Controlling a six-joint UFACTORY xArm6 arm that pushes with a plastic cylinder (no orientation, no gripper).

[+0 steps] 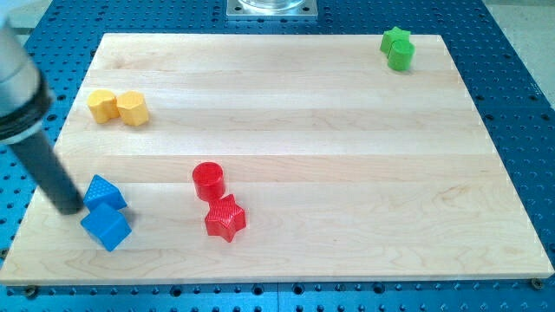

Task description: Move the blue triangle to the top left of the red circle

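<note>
The blue cube (107,227) lies nearest the view's bottom edge, at the lower left of the wooden board (347,173), with one corner pointing toward the view's bottom. The blue triangle (105,192) sits directly above it in the view, and the two blue blocks touch or nearly touch. My tip (68,208) rests at the left side of the blue triangle, in contact with it or just beside it; the dark rod rises from that point toward the view's upper left, where the arm's thicker body blurs out of frame. The rod carries no fingers, so there is no open or closed state to report. Near the board's upper left, two yellow blocks lie side by side and touching: a yellow block (102,106) of rounded outline on the left and a yellow hexagonal block (133,108) on the right. Toward the board's centre stands the red circle (208,180), an upright cylinder, well to the right of the blue triangle. The red star (225,217) lies just below and slightly right of the red circle, touching it or almost so. At the board's upper right corner, a green star (395,38) and a green cylinder (401,55) sit pressed together. A blue perforated table (520,52) surrounds the board.
</note>
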